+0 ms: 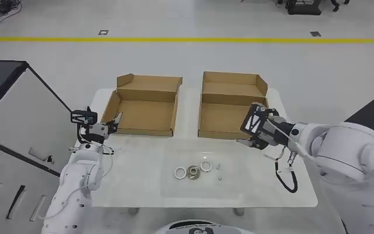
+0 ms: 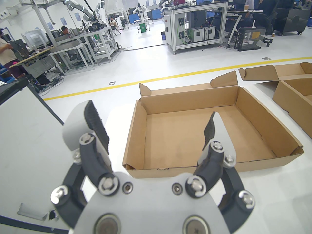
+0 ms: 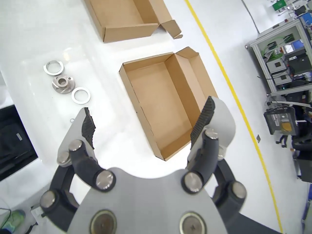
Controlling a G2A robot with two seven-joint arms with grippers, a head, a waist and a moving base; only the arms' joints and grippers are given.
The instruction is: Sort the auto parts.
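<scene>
Two rings [image 1: 180, 172] and a hub [image 1: 193, 173] lie close together low in the middle of the top view, below two boxes [image 1: 143, 114]. The left pincer [image 2: 152, 113] and right pincer [image 3: 148, 105] are wide, holding nothing. The metal parts look hard, heavy and slippery; pinching each ring's rim seems best.

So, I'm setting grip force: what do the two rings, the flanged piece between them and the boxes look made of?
The rings: probably metal, pale silvery, smooth sheen. The flanged piece: likely machined metal, duller grey, with drilled holes. The boxes: brown cardboard, matte, with folded flaps and creased edges.
</scene>
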